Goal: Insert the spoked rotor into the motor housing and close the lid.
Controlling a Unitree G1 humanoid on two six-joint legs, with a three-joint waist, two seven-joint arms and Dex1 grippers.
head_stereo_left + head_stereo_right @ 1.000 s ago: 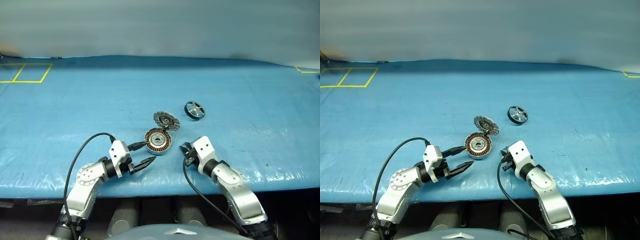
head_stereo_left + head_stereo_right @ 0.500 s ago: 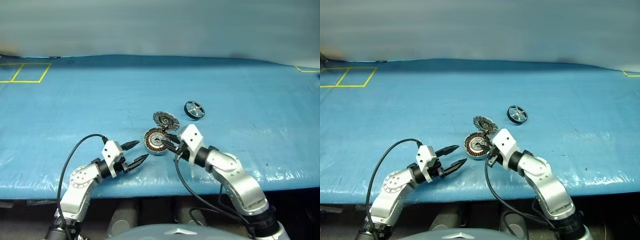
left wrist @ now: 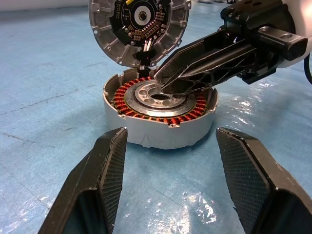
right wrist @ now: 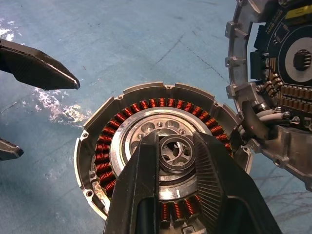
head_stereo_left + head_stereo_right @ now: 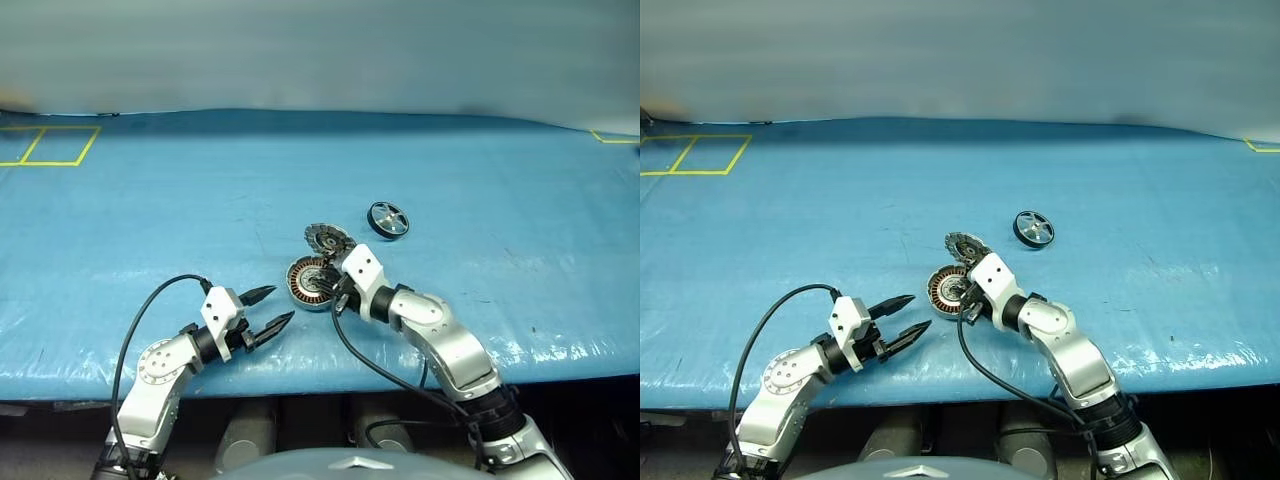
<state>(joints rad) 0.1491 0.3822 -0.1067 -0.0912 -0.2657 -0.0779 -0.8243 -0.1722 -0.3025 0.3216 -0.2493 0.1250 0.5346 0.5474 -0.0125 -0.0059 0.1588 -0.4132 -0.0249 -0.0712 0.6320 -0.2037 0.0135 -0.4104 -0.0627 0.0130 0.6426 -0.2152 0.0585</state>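
Motor housing (image 5: 311, 282) sits on the blue bench (image 5: 150, 220), lid (image 5: 328, 238) up & open at its far rim. Right gripper (image 4: 174, 146) is over the housing's middle, fingers (image 4: 141, 190) a bit apart round a small metal ring, holding it. Left gripper (image 5: 273, 307) is near the housing, not touching, fingers (image 3: 105, 165) wide apart & empty. Spoked rotor (image 5: 388, 219) lies further back to the right, apart from both.

The right gripper (image 4: 173, 161) hung over the motor housing (image 3: 158, 117), its narrowly parted jaws blocking the open centre. The raised lid (image 3: 139, 29) stood just behind those jaws. Bare blue mat (image 3: 44, 97) separated the left gripper (image 3: 168, 175), jaws spread, from the housing.
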